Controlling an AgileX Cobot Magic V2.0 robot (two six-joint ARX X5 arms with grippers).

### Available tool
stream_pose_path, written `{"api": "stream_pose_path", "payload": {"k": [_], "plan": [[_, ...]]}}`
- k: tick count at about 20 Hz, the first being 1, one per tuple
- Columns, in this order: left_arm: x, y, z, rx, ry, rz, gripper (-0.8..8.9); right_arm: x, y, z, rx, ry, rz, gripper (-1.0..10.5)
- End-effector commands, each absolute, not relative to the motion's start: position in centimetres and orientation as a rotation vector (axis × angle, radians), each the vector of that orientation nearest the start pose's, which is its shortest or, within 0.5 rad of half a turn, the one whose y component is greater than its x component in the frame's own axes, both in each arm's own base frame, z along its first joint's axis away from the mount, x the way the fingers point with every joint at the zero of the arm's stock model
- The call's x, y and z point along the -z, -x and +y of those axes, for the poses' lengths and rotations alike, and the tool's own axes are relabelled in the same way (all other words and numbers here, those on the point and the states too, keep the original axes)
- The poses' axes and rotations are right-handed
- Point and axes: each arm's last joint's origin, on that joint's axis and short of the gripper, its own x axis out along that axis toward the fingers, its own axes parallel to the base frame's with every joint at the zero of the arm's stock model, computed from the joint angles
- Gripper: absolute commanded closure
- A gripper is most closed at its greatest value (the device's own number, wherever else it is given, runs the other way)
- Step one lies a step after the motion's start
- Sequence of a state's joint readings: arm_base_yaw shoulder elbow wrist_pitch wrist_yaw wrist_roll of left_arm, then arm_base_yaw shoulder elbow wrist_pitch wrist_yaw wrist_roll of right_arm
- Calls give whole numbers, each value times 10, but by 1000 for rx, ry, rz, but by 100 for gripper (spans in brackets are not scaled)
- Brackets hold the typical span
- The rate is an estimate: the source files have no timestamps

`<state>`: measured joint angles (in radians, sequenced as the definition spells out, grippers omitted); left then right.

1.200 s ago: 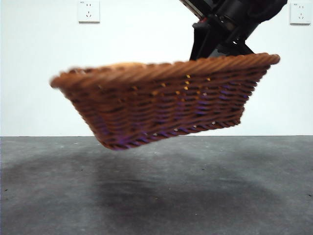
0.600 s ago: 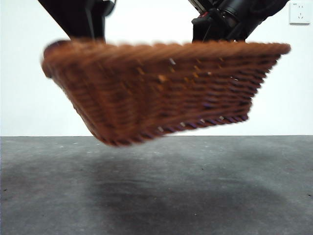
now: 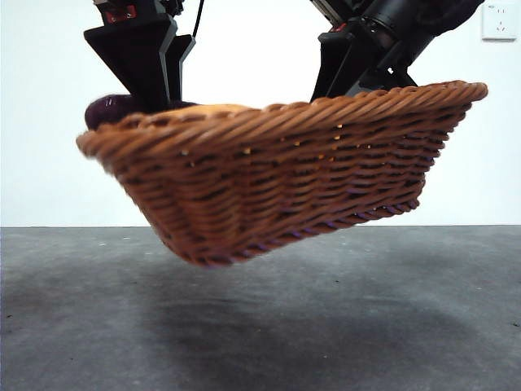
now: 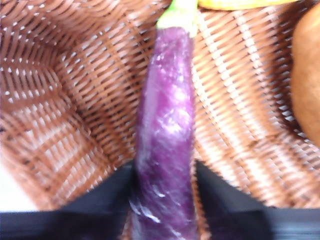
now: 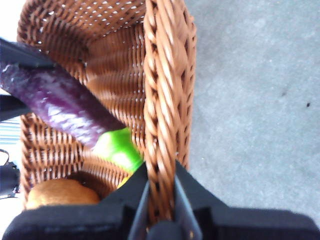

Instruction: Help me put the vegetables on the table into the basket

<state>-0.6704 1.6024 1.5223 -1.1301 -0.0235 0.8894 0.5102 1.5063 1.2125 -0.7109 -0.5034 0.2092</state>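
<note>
The brown wicker basket [image 3: 285, 179] hangs tilted above the table [image 3: 260, 318], held up by my right gripper [image 5: 160, 197], which is shut on its braided rim [image 5: 160, 100]. My left gripper [image 4: 165, 200] is shut on the purple eggplant [image 4: 167, 130] and holds it inside the basket [image 4: 60, 100], over the woven floor. The eggplant [image 5: 57, 100] reaches across the basket, its green stem [image 5: 117, 150] toward the right gripper. A tan potato [image 5: 60, 194] lies in the basket, and a yellow vegetable [image 4: 240, 4] peeks in past the stem. In the front view the eggplant's end [image 3: 110, 110] shows above the rim by the left gripper [image 3: 146, 61].
Grey table [image 5: 250, 100] lies bare beside the lifted basket. A white wall with a socket [image 3: 499, 20] stands behind. The basket's shadow falls on the table below it.
The left arm has come down at the basket's left end with the eggplant. The basket rocked up and has settled, still lifted and tilted.
</note>
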Motion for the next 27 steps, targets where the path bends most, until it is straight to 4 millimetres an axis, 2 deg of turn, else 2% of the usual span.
{"api": "stream_pose_path", "payload": {"k": [1,4,8,10,12,13,14,16,17,18,20,23,27], "plan": [[-318,-245,-191,1027,-1172,862,523,-275,-259,162,-833,-187,1136,958],[-341,-243,-188,978,-1154,803,523,-275,-260,162,-833,-188,1134,958],[-397,-237,-176,860,-1007,700,526,-275,-260,162,-827,-196,1136,958],[-426,-233,-163,765,-862,696,533,-276,-261,163,-820,-210,1123,958],[-453,-227,-142,664,-724,715,545,-279,-265,162,-806,-244,1100,958],[-465,-223,-129,613,-668,688,669,-282,-267,158,-793,-261,1083,958],[-474,-215,-114,571,-641,661,834,-285,-269,154,-779,-276,1070,958],[-491,-195,-83,471,-570,610,821,-296,-274,136,-732,-316,1025,958],[-501,-179,-67,406,-509,575,821,-305,-277,121,-695,-340,988,958],[-507,-168,-57,376,-473,549,821,-312,-278,111,-668,-356,970,958],[-520,-131,-38,374,-402,458,821,-326,-282,84,-602,-361,936,958],[-531,-82,-24,371,-357,341,821,-328,-286,49,-503,-330,938,958],[-527,-38,-12,355,-318,269,821,-320,-293,20,-399,-310,945,958]]}}
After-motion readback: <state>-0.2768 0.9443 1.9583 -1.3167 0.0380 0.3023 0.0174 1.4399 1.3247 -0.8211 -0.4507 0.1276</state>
